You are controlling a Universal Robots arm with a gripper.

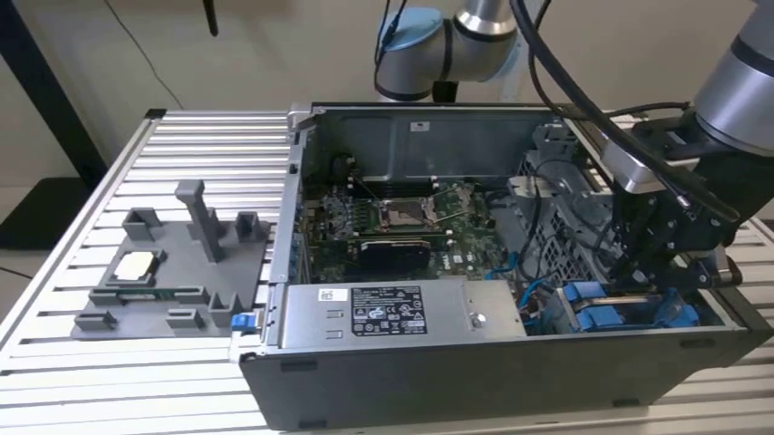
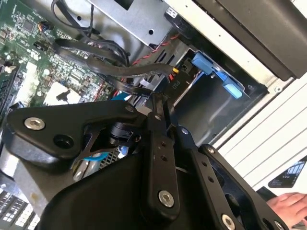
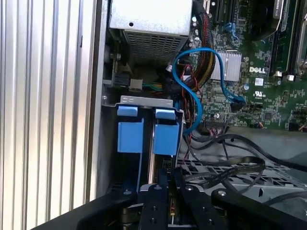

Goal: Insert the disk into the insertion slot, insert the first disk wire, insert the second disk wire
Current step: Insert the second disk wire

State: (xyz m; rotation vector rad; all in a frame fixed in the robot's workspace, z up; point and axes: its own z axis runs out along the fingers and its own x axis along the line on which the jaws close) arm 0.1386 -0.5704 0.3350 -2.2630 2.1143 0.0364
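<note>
Disk (image 1: 604, 313) inside open computer case (image 1: 362, 381) on slatted metal table (image 1: 72, 227); jaws' state unclear.

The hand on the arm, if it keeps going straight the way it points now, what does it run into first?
Probably the blue disk carriers in the drive bay: in the first wrist view the hand aims along the gap between the two carriers, so a carrier edge seems likeliest, though depth is unclear.

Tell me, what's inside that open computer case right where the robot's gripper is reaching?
Under the gripper sit two bright blue carriers side by side in the case's drive bay, with a blue cable beside them. Whether a disk sits between them is hidden.
</note>
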